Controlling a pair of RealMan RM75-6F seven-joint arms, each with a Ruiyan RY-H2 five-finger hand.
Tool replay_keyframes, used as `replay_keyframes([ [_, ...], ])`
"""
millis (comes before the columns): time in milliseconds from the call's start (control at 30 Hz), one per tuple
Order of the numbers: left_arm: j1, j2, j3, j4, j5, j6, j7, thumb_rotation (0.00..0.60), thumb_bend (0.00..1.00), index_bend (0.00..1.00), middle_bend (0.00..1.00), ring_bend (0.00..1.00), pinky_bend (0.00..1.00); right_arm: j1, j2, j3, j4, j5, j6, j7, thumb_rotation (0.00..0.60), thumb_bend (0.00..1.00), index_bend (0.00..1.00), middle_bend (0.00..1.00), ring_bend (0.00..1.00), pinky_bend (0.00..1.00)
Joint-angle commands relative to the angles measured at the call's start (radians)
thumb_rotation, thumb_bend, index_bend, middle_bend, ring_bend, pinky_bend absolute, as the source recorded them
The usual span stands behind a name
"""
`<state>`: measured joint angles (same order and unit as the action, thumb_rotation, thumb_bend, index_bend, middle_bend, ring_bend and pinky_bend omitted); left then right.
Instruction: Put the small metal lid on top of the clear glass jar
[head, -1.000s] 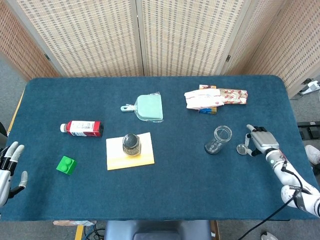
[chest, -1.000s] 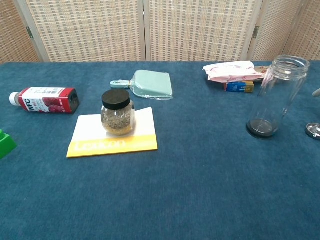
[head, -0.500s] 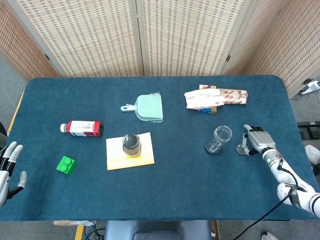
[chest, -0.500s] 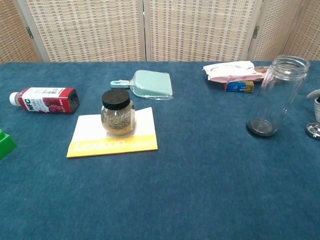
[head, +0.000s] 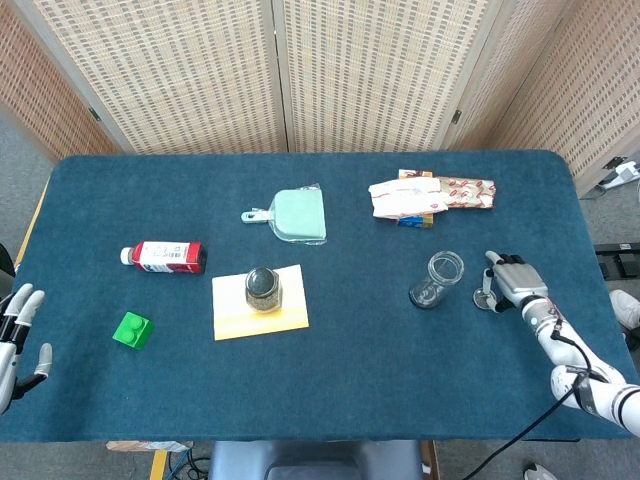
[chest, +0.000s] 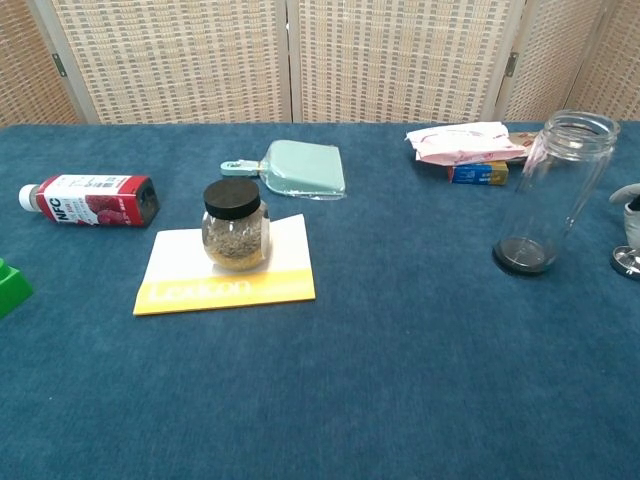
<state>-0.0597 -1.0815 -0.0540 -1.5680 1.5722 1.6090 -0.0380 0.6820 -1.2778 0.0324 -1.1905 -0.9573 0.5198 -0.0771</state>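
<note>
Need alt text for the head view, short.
Right hand reaches over the small metal lid beside the open, upright clear glass jar on a blue table. Left hand idles, fingers apart, at the table's left edge.

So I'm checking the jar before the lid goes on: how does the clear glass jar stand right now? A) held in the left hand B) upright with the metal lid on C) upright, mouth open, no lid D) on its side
C: the clear glass jar stands upright on the table with its mouth open, and the small metal lid lies on the cloth beside it.

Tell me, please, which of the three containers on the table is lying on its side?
The red-labelled bottle lies on its side; the clear jar and black-lidded jar stand upright.
</note>
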Motion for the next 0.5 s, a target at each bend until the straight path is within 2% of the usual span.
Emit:
replay_keyframes([
  [33,0.000,0.000,0.000,0.000,0.000,0.001,-0.001,0.600,0.50,0.00,0.00,0.00,0.00,0.001,-0.005,-0.001,0.006,-0.001,-0.004,0.001,0.600,0.42,0.52,0.00,0.00,0.00],
  [500,0.004,0.003,0.001,0.002,0.010,0.011,-0.011,0.600,0.50,0.00,0.00,0.00,0.00,0.002,-0.019,-0.006,0.015,-0.006,-0.001,-0.005,0.600,0.42,0.56,0.00,0.00,0.00],
])
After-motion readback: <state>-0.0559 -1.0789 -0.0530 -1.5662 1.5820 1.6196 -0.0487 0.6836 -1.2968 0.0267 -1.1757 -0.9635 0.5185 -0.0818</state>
